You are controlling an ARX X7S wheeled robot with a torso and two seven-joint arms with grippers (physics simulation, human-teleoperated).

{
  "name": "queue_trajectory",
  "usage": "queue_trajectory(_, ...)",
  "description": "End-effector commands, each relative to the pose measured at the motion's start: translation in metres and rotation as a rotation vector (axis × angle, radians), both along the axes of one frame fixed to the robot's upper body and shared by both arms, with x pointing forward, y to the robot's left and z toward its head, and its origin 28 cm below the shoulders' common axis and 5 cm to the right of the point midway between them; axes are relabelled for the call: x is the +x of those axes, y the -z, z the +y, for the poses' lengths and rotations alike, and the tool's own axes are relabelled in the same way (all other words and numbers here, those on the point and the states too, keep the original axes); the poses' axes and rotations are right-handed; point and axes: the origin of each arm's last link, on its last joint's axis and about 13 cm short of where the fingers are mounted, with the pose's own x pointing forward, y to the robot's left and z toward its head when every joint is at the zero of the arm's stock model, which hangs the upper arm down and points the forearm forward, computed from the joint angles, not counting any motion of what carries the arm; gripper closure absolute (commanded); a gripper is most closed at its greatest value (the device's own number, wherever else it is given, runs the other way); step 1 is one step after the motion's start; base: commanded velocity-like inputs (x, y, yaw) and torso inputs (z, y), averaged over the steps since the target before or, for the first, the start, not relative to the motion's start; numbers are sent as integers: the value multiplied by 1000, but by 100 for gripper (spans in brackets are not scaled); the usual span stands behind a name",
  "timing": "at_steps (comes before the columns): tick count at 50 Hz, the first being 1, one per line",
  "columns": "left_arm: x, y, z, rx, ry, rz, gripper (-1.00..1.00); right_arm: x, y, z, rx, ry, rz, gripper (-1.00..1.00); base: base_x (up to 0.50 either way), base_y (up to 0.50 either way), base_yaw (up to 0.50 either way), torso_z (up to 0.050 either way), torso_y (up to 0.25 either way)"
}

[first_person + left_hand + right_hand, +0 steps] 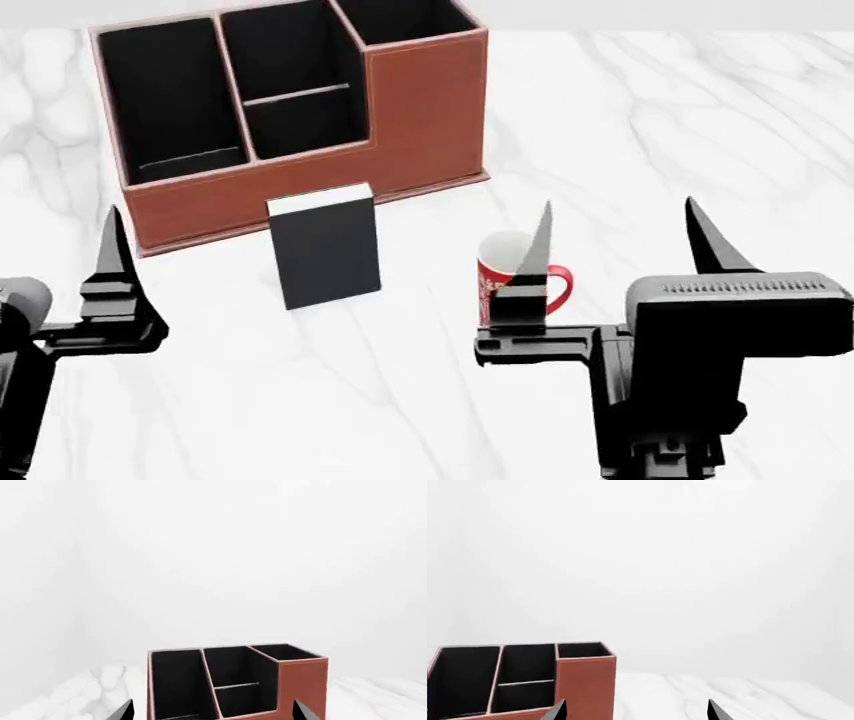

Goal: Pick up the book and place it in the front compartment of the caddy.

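The black book (324, 252) stands upright on the marble table, just in front of the reddish-brown caddy (427, 110). The front compartment (283, 55) is the deep middle cell in front of the low cross divider; it holds nothing. In the left wrist view the caddy (303, 685) faces my left gripper (213, 714), which is open and holds nothing. My right gripper (621, 235) is open too, nearer than the book and to its right. Neither wrist view shows the book. The right wrist view has the caddy (586, 685) at its edge.
A red and white mug (510, 272) stands right of the book, partly hidden behind one right finger (538, 250). One left finger (114, 250) rises at the left, nearer than the caddy's front wall. White marble table (667, 120) stretches to the right.
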Motion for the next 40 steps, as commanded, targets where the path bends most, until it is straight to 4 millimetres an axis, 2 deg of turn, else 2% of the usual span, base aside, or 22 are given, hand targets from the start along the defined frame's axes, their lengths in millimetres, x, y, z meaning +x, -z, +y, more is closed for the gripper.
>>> queue_trajectory(1,-3,-76,9,0,-26,-210,-100,-10,-68,-10,-44,17,-164,-100,0,0,0,0,0)
queue_trajectory(10,-14,-92,15,-3,-39,-264,-100,-26,-98,-19,-37,36,-255,-100,0,0,0,0,0)
queue_trajectory(17,-16,-101,17,-17,-45,-289,-100,-31,-106,-21,-33,28,-283,-100,0,0,0,0,0)
queue_trajectory(35,-13,-96,18,-9,-54,-280,-100,-32,-102,-24,-26,25,-294,-100,0,3,0,0,0)
queue_trajectory(40,-13,-98,18,-7,-54,-283,-100,-32,-101,-23,-32,17,-293,-100,0,415,0,0,0)
